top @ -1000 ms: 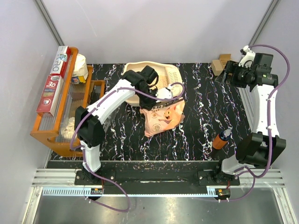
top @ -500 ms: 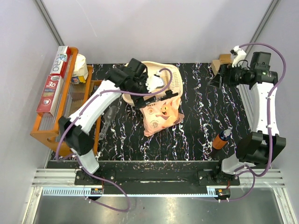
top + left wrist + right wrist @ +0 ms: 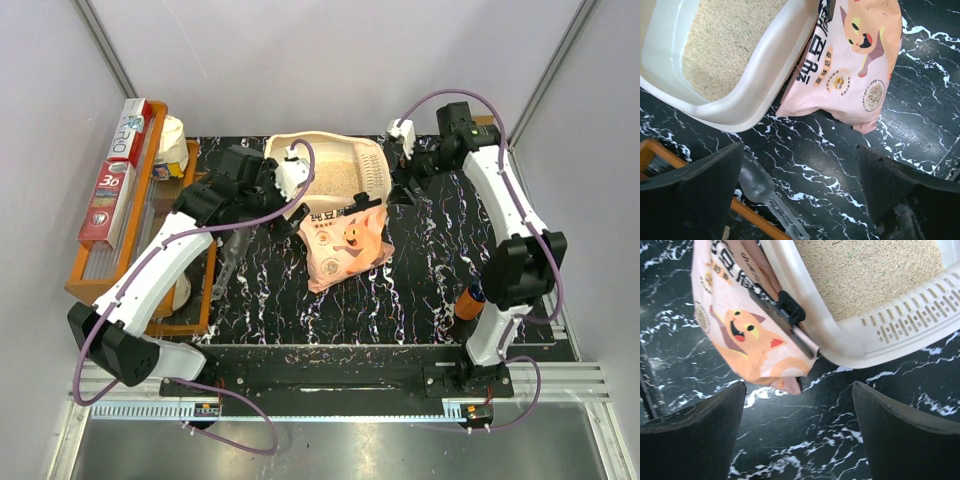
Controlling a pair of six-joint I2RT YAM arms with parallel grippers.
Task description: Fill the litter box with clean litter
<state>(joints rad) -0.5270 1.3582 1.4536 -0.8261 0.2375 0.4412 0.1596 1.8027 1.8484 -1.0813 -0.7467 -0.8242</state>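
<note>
The cream litter box (image 3: 372,160) stands at the back middle of the table, with pale clean litter (image 3: 335,180) covering its floor. The pink bag (image 3: 345,245) lies in front of it, its clipped top resting against the rim. My left gripper (image 3: 268,200) hovers open and empty near the box's left front corner; in the left wrist view, the left gripper (image 3: 800,190) is above bare table, with the box (image 3: 765,85), litter (image 3: 725,45) and bag (image 3: 850,60) beyond. My right gripper (image 3: 403,185) hangs open and empty by the grille end; in the right wrist view, the right gripper (image 3: 797,425) faces the box (image 3: 880,335), litter (image 3: 870,270) and bag (image 3: 740,325).
An orange wooden tray (image 3: 130,250) with boxes stands along the left edge. A clear plastic scoop (image 3: 232,255) lies beside it, and the scoop (image 3: 760,187) shows just by my left finger. An orange bottle (image 3: 473,298) stands at the front right. A black clip (image 3: 787,312) holds the bag's top.
My left gripper opened, let go of the bag's top and drew back to the left. The right arm swung in from the far right to the box's grille end.
</note>
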